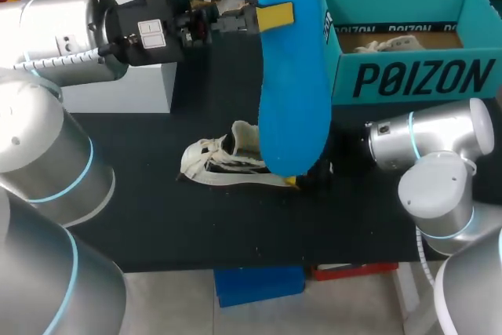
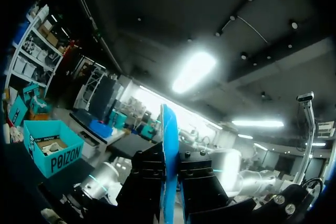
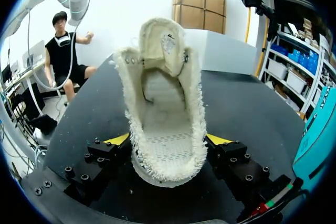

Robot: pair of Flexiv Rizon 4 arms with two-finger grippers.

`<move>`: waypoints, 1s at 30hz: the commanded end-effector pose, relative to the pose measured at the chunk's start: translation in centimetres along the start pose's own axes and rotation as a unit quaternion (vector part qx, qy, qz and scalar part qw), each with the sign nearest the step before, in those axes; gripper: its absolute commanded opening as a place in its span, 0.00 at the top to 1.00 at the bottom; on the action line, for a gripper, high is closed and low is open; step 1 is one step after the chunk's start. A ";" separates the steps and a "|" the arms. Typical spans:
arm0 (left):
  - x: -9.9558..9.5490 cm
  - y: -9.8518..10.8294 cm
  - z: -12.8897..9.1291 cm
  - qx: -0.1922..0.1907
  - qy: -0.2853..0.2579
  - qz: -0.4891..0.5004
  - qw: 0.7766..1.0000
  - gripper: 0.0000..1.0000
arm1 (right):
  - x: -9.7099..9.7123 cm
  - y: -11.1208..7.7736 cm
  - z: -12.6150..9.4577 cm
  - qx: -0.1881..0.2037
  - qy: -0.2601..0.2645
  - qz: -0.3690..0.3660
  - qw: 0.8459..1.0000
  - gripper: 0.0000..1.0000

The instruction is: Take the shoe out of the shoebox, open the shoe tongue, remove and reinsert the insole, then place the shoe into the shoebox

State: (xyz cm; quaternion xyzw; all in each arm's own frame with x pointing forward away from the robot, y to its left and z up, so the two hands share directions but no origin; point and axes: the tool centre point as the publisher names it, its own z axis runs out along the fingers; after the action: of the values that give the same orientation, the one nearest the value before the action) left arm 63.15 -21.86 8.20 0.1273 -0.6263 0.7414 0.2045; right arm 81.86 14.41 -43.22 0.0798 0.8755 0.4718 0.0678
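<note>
1. Two holds are on: the left fingers [image 1: 276, 15] are clamped on the blue insole [image 1: 292, 92], which hangs high above the table [image 1: 141, 217].
2. Right fingers [image 3: 218, 139] pinch the cream shoe [image 3: 165, 129] at its heel sides. It lies on the table, outside the shoebox [image 1: 408, 76].
3. Insole looks light, thin and bendy, so grip it near one end and feed the toe in first.
4. Shoe looks soft, fray-edged and easily squashed. Holding the firmer heel should keep its mouth open.
</note>
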 end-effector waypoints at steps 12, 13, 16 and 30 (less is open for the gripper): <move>0.1 -0.4 -0.5 -0.011 -0.002 -0.001 1.000 1.00 | -0.3 0.0 -0.3 0.078 0.028 0.008 0.997 0.00; 0.1 -0.4 -0.5 -0.011 -0.002 -0.001 1.000 1.00 | -0.4 0.0 -0.5 0.091 0.030 0.011 0.995 0.00; 0.1 -0.4 -0.5 -0.011 -0.002 -0.001 1.000 1.00 | -0.4 -0.1 -1.4 0.128 0.032 0.014 0.991 0.00; 0.1 -0.4 -0.5 -0.011 -0.002 -0.001 1.000 1.00 | -0.3 0.6 -3.3 0.327 0.019 0.003 0.945 0.00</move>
State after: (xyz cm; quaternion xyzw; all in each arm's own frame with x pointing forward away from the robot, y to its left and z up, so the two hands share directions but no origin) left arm 63.39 -21.27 8.52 0.1252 -0.6338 0.7347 0.2068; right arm 81.70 11.74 -41.81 0.0866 0.9453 0.3129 0.0310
